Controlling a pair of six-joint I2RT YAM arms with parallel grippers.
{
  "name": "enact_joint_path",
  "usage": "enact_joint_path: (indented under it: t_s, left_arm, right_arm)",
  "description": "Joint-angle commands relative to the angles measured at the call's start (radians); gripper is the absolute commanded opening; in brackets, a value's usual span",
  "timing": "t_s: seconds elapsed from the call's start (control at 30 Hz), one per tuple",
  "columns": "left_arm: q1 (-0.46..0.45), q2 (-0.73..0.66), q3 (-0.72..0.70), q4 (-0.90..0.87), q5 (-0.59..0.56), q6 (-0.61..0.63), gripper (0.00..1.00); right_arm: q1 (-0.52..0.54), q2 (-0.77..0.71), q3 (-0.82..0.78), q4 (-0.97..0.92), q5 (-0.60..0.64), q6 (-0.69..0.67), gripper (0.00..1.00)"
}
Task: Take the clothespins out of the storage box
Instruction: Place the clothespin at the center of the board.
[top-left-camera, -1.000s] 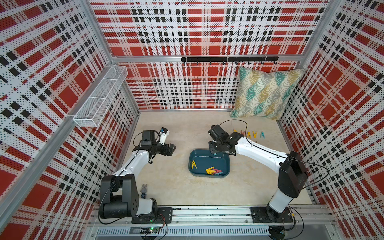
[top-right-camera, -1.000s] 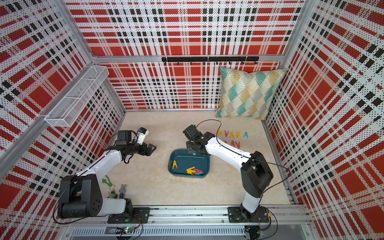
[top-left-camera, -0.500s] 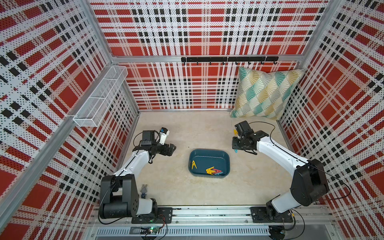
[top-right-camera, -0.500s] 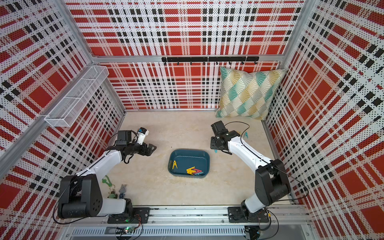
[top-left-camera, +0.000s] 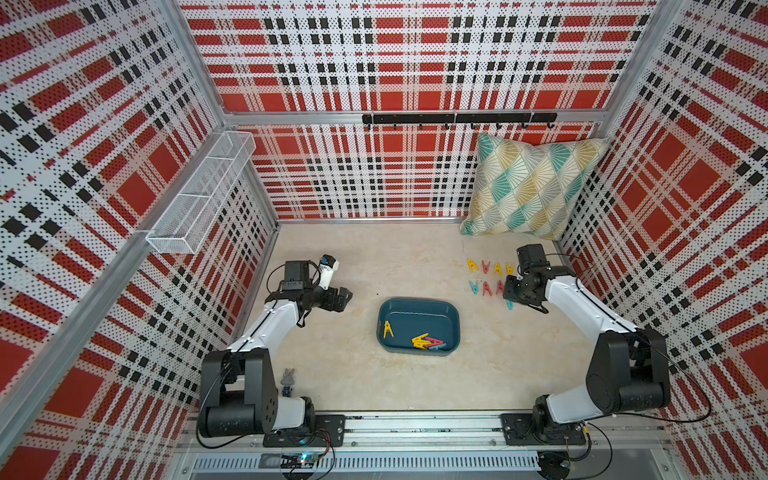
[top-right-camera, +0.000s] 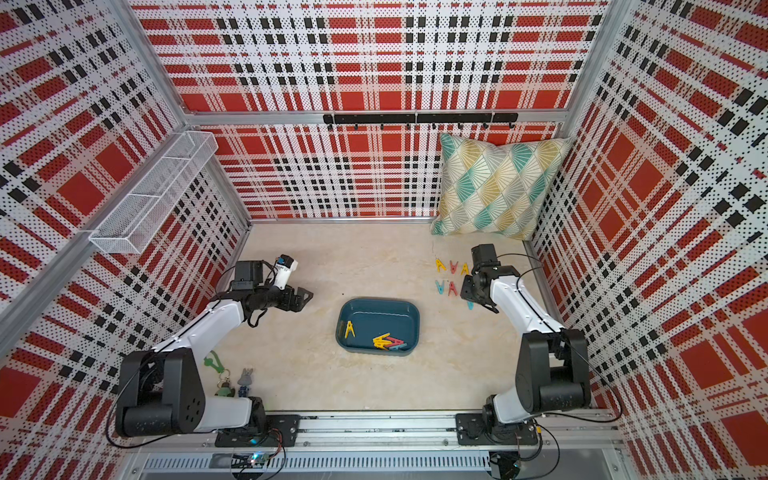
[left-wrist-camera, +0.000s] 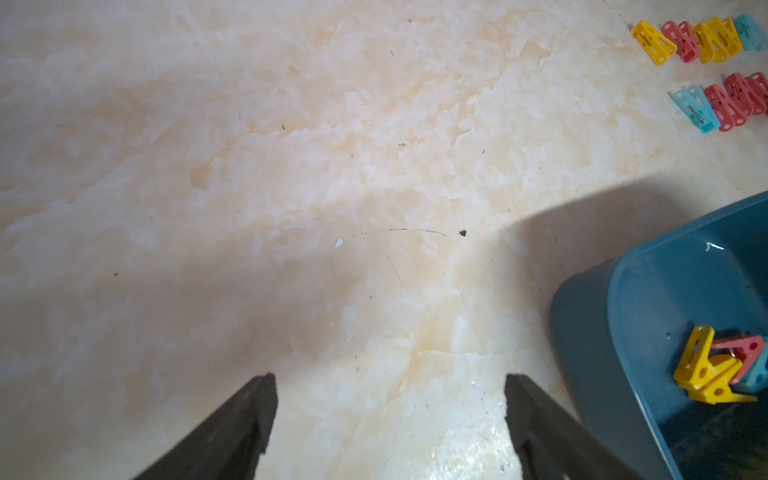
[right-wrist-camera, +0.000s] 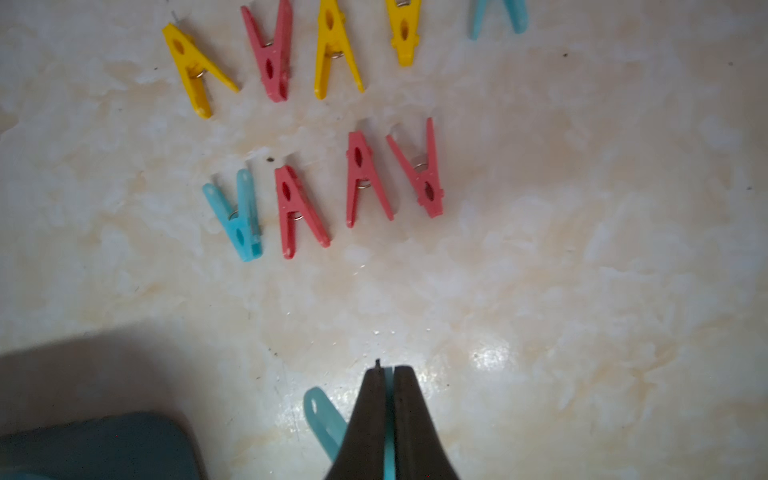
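The right claw (right-wrist-camera: 388, 372) clamps a light-blue clothespin (right-wrist-camera: 323, 417), one leg protruding.

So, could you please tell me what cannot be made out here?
Pile of clothespins in the storage box: overlapping, too small to count in both top views; cropped in left wrist view.
Held blue clothespin: mostly hidden by right gripper's fingers, right wrist view.
Far row of clothespins: cut by that view's edge.
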Motion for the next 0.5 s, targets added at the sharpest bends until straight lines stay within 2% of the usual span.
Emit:
enact_joint_path:
  t_s: [0.0, 0.23, 0.47]
  left_arm:
    - [0.009, -0.016, -0.005, 0.007, 0.011, 0.003, 0.91]
    - [0.009, -0.016, -0.006, 0.007, 0.009, 0.002, 0.91]
    - [0.009, -0.016, -0.006, 0.007, 0.011, 0.003, 0.91]
  right_arm:
    - [-0.040, -0.006, 0.020, -0.031, 0.047, -0.044, 0.00]
    - [-0.160, 0.075, 0.041, 0.007, 0.007, -0.077, 0.00]
    - [-0.217, 0.226, 0.119, 0.036, -0.007, -0.091, 0.00]
